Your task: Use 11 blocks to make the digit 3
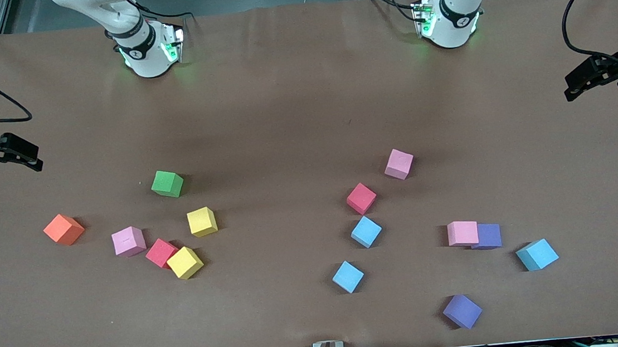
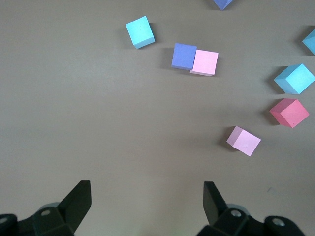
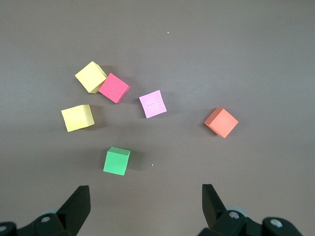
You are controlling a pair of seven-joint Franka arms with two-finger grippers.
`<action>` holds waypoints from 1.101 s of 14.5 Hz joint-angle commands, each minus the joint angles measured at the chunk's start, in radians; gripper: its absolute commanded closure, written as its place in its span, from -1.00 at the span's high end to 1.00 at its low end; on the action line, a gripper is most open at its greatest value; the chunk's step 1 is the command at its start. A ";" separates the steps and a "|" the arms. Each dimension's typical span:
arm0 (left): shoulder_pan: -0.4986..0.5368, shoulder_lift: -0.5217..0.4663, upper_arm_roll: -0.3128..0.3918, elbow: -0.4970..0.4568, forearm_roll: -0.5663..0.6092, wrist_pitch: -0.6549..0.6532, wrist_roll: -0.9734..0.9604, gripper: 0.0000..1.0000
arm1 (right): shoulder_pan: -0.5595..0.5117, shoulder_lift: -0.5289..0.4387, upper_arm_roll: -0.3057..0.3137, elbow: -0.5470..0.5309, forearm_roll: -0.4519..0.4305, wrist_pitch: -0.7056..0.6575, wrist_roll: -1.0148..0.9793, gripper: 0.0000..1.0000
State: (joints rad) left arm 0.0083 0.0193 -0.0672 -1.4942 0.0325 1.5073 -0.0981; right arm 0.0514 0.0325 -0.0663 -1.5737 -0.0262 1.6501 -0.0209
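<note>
The brown tabletop (image 1: 292, 113) has blocks all over, so no digit 3 is built yet. The green block (image 1: 166, 183) sits at 12 o'clock from a yellow block (image 1: 202, 221). A pink block (image 1: 462, 233) touches a purple block (image 1: 487, 235).

The left pincer (image 1: 586, 81) and right pincer (image 1: 16, 154) wait at the table's ends, fingers apart, ready to grab.

Even, bright overhead light, sharp focus throughout; the blocks (image 1: 365, 231) cast short soft shadows on the matte table (image 1: 281, 114).
</note>
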 commanded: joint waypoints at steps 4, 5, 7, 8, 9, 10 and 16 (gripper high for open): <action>-0.045 0.065 -0.014 0.000 -0.049 -0.044 -0.052 1.00 | 0.002 -0.011 0.000 -0.026 -0.009 0.004 0.007 1.00; -0.065 0.086 -0.016 0.000 -0.049 -0.044 -0.052 1.00 | 0.001 -0.011 0.000 -0.026 -0.008 0.004 0.007 1.00; -0.120 0.132 -0.016 -0.001 -0.049 -0.045 -0.045 1.00 | 0.004 -0.002 0.002 -0.026 -0.008 0.005 0.007 1.00; -0.146 0.152 -0.016 -0.001 -0.048 -0.044 -0.043 1.00 | 0.011 0.015 0.000 -0.026 -0.008 0.008 0.007 1.00; -0.165 0.172 -0.014 0.000 -0.048 -0.044 -0.046 1.00 | 0.019 0.038 0.000 -0.026 -0.008 0.011 0.007 1.00; -0.182 0.197 -0.016 0.000 -0.049 -0.042 -0.045 1.00 | 0.027 0.059 0.000 -0.026 -0.008 0.011 0.009 1.00; -0.295 0.355 -0.033 -0.030 -0.046 0.028 -0.049 1.00 | 0.137 0.197 0.003 -0.026 -0.008 0.020 0.012 1.00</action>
State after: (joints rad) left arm -0.2603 0.3346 -0.1022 -1.5146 -0.0052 1.5027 -0.1419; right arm 0.1406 0.2117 -0.0596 -1.6011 -0.0252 1.6610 -0.0201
